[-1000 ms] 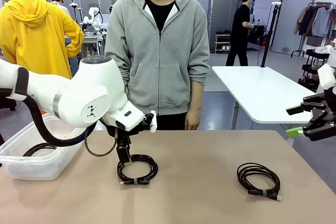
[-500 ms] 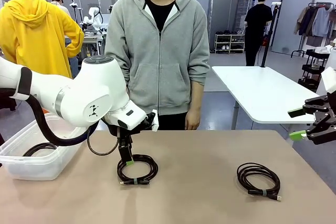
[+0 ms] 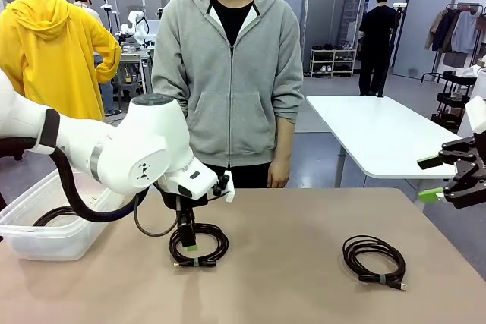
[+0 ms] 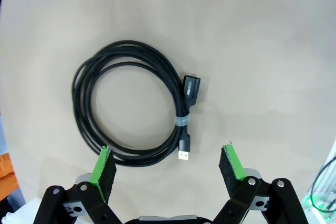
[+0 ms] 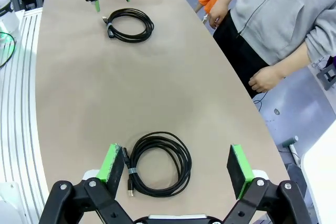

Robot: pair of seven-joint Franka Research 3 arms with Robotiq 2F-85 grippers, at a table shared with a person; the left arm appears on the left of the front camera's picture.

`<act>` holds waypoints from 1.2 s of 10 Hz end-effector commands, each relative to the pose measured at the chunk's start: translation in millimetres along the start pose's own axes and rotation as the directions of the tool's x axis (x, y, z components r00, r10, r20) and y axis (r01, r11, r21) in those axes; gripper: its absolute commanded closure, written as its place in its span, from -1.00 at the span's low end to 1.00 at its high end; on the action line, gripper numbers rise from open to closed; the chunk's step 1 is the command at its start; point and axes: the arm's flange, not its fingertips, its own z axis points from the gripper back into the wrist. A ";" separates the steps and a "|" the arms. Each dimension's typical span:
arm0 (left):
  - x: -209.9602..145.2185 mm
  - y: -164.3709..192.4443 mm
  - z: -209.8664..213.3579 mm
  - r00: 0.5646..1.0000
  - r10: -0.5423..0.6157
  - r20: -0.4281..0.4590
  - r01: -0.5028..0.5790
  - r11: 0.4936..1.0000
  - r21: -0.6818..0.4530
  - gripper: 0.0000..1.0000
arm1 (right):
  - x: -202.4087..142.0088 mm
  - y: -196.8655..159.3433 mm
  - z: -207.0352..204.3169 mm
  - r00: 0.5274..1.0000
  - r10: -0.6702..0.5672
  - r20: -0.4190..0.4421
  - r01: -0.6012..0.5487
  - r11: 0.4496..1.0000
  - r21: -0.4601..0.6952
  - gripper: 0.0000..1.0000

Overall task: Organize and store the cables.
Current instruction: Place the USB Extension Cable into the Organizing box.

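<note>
Table [image 3: 304, 278]: tan, bears two loose coils.
Bin [image 3: 30, 242]: clear, well to the side of left claw [image 4: 168, 151].
Left claw: wide, empty; near coil [image 4: 84, 103] just under its pads.
Right claw [image 5: 174, 150]: wide, empty; far coil [image 5: 185, 163] well below it.
Risk: pinching a single strand, so the loops unwind and trail outside the bin.

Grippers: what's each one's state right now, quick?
Left gripper: jaws open, empty, over a cable.
Right gripper: jaws open, empty, clear of the other cable.
</note>
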 end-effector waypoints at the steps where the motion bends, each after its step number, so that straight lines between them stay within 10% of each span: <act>1: 1.9 1.3 -20.2 1.000 -0.006 -0.008 0.005 1.000 -0.030 -1.00 | 2.2 -0.6 0.5 1.000 0.003 0.015 -0.003 1.000 0.000 -1.00; 6: -0.4 7.8 -65.3 0.999 0.037 -0.027 -0.039 0.995 -0.089 -1.00 | 2.2 -0.6 0.5 1.000 0.003 0.015 -0.003 1.000 0.000 -1.00; 7: -1.0 7.6 -67.8 0.999 0.043 -0.031 -0.046 0.995 -0.093 -0.78 | 2.2 -0.6 0.5 1.000 0.003 0.015 -0.003 1.000 0.000 -1.00; 8: -1.1 7.5 -69.1 0.998 0.045 -0.039 -0.048 0.995 -0.085 0.12 | 2.2 -0.6 0.5 1.000 0.003 0.015 -0.003 1.000 0.000 -1.00; 9: -0.2 8.5 -71.5 0.998 0.046 -0.050 -0.050 0.995 -0.090 0.35 | 2.2 -0.6 0.5 1.000 0.003 0.015 -0.003 1.000 0.000 -1.00; 10: 1.3 9.0 -73.3 0.998 0.042 -0.054 -0.047 0.994 -0.095 1.00 | 2.2 -0.6 0.5 1.000 0.003 0.015 -0.003 1.000 0.000 -1.00; 12: 1.4 10.0 -72.3 0.997 0.049 -0.058 -0.054 0.994 -0.096 1.00 | 2.2 -0.6 0.5 1.000 0.003 0.015 -0.003 1.000 0.000 -1.00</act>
